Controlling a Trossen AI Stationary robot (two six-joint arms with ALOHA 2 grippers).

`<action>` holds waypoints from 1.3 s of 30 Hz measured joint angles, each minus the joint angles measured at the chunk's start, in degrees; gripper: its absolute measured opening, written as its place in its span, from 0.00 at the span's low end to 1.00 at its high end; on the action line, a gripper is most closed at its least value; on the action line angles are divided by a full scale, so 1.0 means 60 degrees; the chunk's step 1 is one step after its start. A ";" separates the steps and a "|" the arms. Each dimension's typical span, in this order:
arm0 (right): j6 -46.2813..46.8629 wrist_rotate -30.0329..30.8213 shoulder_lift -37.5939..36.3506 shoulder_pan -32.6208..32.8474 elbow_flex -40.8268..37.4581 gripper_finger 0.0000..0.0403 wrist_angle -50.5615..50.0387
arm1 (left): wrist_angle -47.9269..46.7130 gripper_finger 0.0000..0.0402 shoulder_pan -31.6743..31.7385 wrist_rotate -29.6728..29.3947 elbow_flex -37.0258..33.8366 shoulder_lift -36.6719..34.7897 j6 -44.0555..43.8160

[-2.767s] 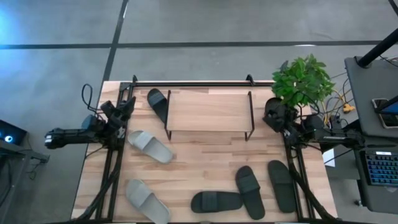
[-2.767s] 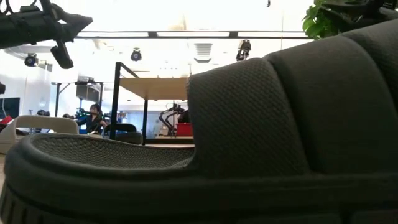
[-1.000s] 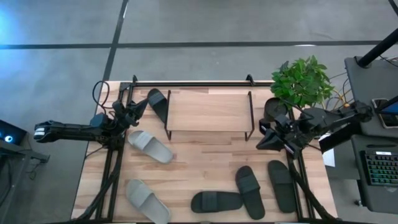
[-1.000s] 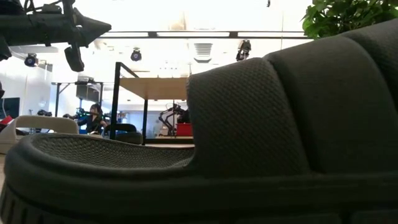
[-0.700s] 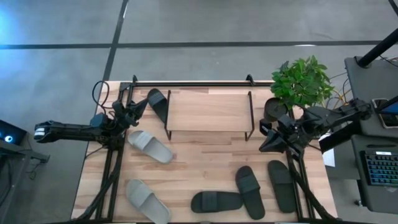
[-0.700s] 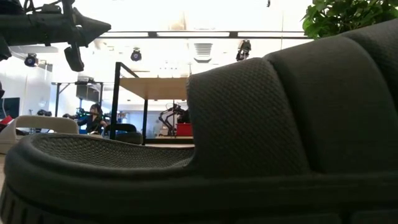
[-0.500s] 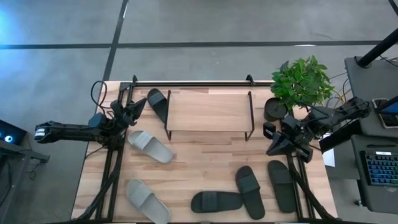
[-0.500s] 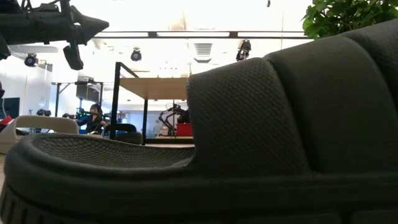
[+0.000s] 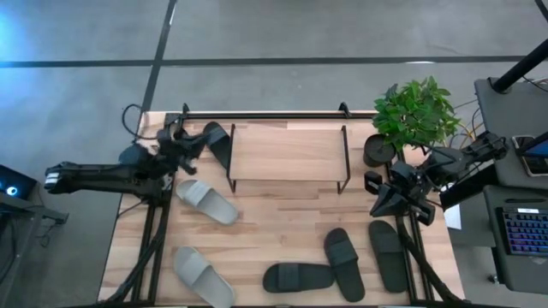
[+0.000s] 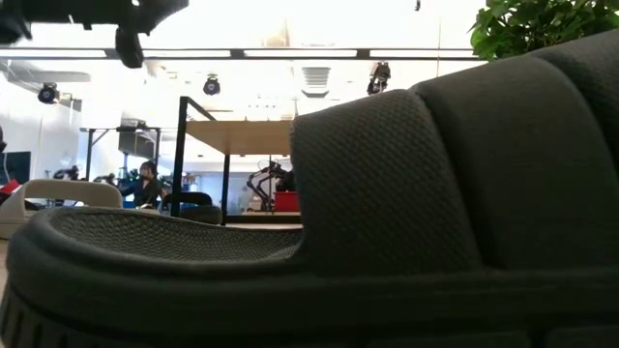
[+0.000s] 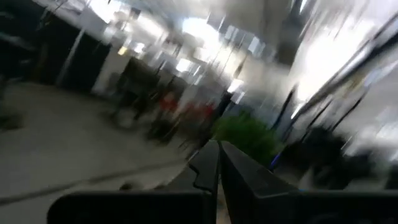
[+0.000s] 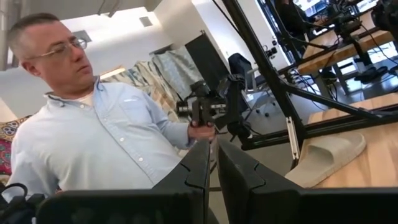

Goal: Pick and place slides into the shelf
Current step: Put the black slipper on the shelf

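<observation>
Both grippers, left [image 9: 195, 142] by a dark slide [image 9: 218, 144] beside the shelf [image 9: 288, 154], right [image 9: 383, 203] above another [image 9: 387, 254], are clenched empty and risk knocking slides unless they open.

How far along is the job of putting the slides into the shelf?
Nothing looks done: no slide lies on the shelf top board, and six slides lie on the table. Nothing is in hand: left gripper and right gripper are shut and empty. All placing remains.
</observation>
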 joint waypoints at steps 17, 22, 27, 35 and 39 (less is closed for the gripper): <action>-0.0080 0.0245 0.0023 -0.0004 -0.0036 0.06 -0.0062 | -1.2375 0.00 0.0275 -0.4543 0.4198 0.4073 0.1561; -0.0094 0.0243 0.0023 -0.0004 -0.0063 0.06 -0.0058 | -1.2433 0.00 0.0736 -0.3230 0.3766 0.3920 0.1893; -0.0104 0.0243 -0.0023 -0.0004 -0.0095 0.06 -0.0289 | -1.2122 0.00 0.1566 -0.1846 0.3105 0.3291 0.2141; -0.0104 0.0243 -0.0155 -0.0007 -0.0113 0.06 -0.0468 | -1.0849 0.00 0.3824 0.0614 0.3065 0.2877 0.2642; -0.0102 0.0243 -0.0166 -0.0007 -0.0113 0.06 -0.0483 | -1.0830 0.00 0.5020 0.1833 0.3210 0.3256 0.1356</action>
